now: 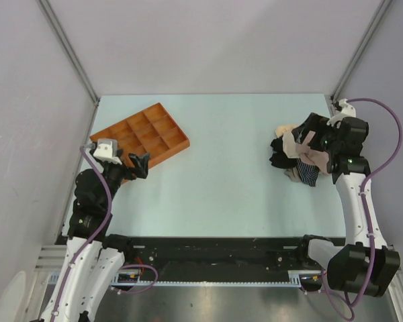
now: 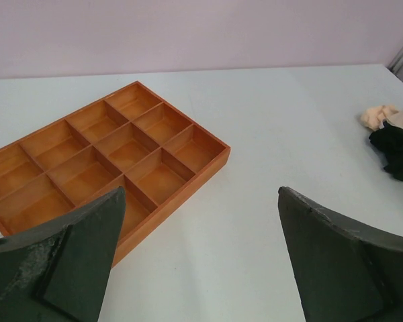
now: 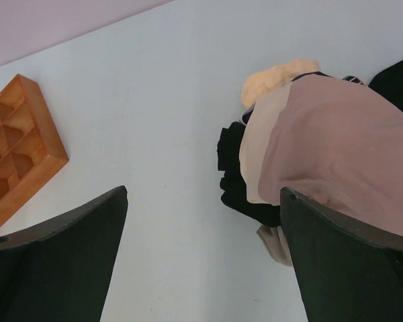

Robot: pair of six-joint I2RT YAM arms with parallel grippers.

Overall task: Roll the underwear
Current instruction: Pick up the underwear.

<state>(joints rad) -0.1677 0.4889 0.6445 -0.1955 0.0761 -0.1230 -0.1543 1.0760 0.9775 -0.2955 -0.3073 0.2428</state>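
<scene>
The underwear lies in a heap [image 1: 292,155] at the right of the table: a cream piece [image 1: 282,131], a black piece [image 1: 279,159], a navy striped piece [image 1: 309,176] and a pale pink piece [image 1: 314,155]. My right gripper [image 1: 302,151] is open well above the heap. In the right wrist view [image 3: 201,255] the pink piece [image 3: 329,147] lies beyond the right finger [image 3: 349,255], with the black piece [image 3: 238,181] and the cream piece [image 3: 282,77] beside it. Nothing is between the jaws. My left gripper [image 1: 136,164] is open and empty at the left, far from the heap [image 2: 393,137].
An orange compartmented tray [image 1: 176,149] stands at the back left, its compartments empty; the left gripper [image 2: 201,255] hovers by its near corner [image 2: 181,194]. It also shows at the left of the right wrist view [image 3: 27,154]. Walls close off the table's left, back and right.
</scene>
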